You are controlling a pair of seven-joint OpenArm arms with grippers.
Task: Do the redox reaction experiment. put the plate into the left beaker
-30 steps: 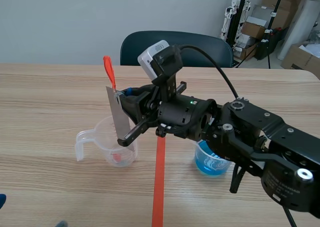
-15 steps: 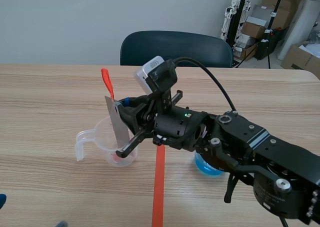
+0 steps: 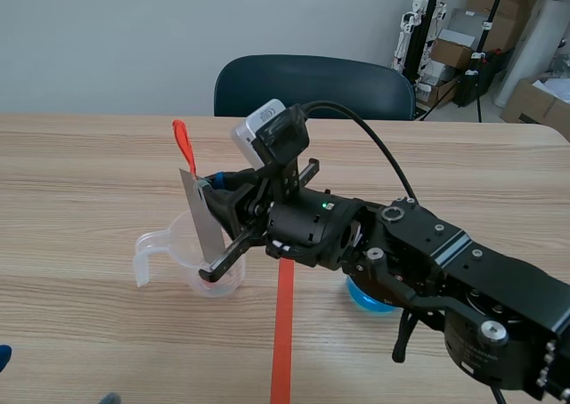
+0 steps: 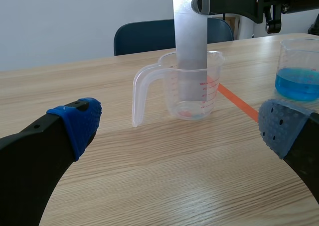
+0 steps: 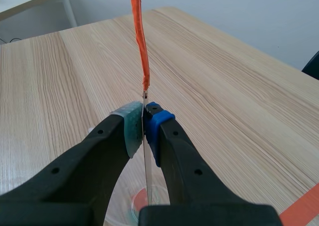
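Grey flat metal plate (image 3: 203,219), pinched between the right arm's fingers (image 5: 130,127), is hanging with its lower end inside the clear plastic beaker (image 4: 167,89) below them, seemingly needing slightly more lowering before release, while the left arm's fingers (image 4: 76,124) are lying spread.
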